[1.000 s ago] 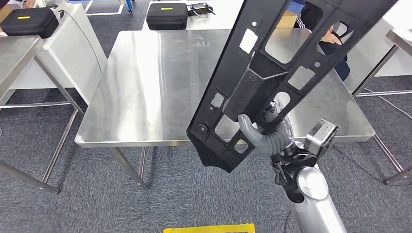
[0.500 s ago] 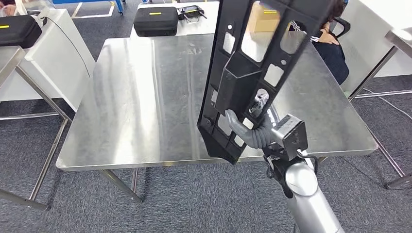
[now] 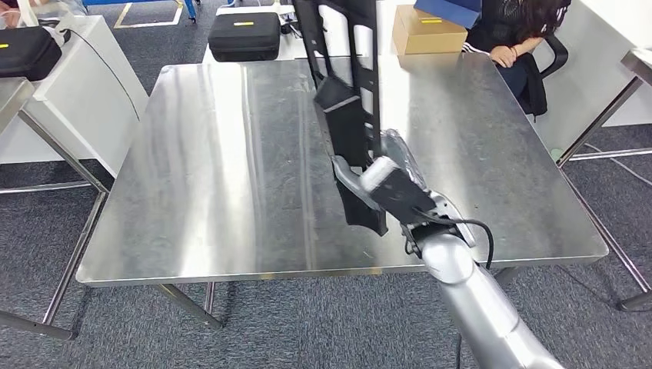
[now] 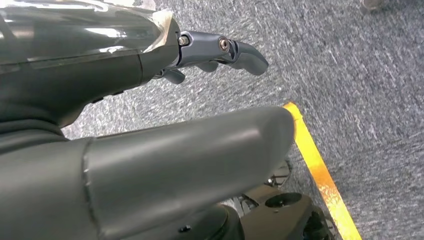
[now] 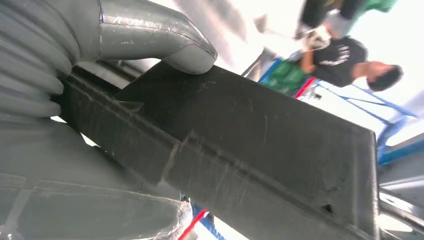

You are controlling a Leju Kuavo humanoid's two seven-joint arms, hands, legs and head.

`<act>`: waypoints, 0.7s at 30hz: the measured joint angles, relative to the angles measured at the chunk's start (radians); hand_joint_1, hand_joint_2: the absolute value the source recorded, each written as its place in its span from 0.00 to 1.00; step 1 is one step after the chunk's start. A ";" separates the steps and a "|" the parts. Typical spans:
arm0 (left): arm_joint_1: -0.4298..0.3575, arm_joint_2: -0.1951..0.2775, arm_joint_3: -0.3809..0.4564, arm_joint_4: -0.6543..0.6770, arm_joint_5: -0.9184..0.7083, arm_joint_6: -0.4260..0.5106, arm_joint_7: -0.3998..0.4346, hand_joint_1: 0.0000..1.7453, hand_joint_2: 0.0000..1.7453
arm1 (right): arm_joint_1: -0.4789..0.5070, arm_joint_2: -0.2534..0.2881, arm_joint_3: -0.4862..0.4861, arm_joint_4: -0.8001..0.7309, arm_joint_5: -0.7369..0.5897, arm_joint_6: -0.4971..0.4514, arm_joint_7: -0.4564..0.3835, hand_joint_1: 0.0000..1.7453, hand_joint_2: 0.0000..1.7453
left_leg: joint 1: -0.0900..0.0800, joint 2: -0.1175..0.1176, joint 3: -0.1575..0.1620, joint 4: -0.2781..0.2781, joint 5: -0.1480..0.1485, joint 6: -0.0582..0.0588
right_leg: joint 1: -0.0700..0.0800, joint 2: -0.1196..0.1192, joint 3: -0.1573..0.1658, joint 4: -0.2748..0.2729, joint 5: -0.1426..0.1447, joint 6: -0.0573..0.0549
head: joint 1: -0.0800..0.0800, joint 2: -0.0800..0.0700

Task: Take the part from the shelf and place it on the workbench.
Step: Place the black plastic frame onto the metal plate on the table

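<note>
Over the steel workbench (image 3: 231, 154), the right hand (image 3: 377, 181) grips the unlabelled black part (image 3: 350, 100); left hand (image 4: 150, 125) hangs empty.

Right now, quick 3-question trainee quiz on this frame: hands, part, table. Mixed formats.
1. True or false: the long black plastic part with cut-outs lies flat on the stainless steel workbench.
2. Multiple choice: which hand grips the part? A) left hand B) right hand C) both hands
3. Fill in: the left hand hangs over grey carpet with a ______ floor stripe beside it.

Key
1. False. The part stands nearly upright above the workbench, gripped near its lower end; contact with the surface cannot be told.
2. B. The right hand grips it, thumb pressed on the part's face in the right wrist view.
3. Yellow.
</note>
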 joint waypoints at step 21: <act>-0.015 -0.009 -0.028 0.000 -0.019 -0.004 0.028 0.00 0.00 | -0.296 0.096 0.304 0.467 0.608 -0.047 0.173 0.94 1.00 | 0.001 0.006 0.018 -0.023 0.000 -0.032 | 0.010 0.004 0.009 -0.003 -0.010 -0.024 | 0.000 0.000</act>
